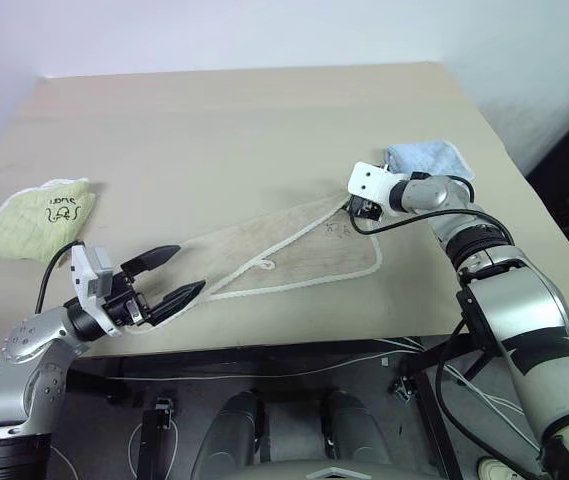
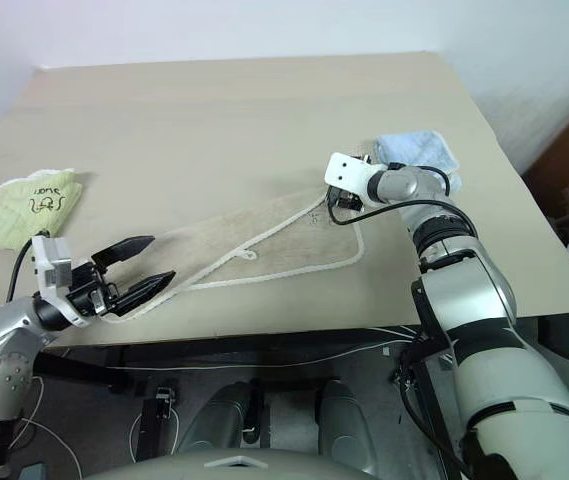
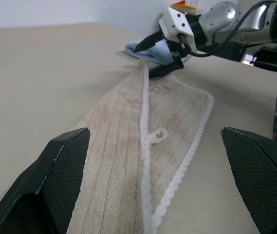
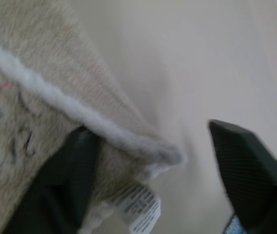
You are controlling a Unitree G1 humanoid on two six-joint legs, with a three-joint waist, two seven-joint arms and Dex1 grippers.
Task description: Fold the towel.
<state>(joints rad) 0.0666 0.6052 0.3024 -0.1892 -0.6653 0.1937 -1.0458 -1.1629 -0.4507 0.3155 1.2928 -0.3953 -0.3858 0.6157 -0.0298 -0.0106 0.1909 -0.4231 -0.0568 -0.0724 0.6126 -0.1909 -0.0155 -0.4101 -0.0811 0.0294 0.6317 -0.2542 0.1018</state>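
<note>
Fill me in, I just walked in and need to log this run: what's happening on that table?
A two-armed robot is folding a beige towel lying on the table. Its right gripper sits at the towel's far corner, jaws apart around the corner, not yet clamped. Its left gripper is open at the near end, holding nothing. A green cloth and a blue cloth lie off to the sides.

The table (image 1: 264,120) is viewed from above and in front by both eye views. The beige towel (image 3: 128,146) is seen low and lengthwise from the left wrist. Its corner (image 4: 167,156) is shown very close from the right wrist.
</note>
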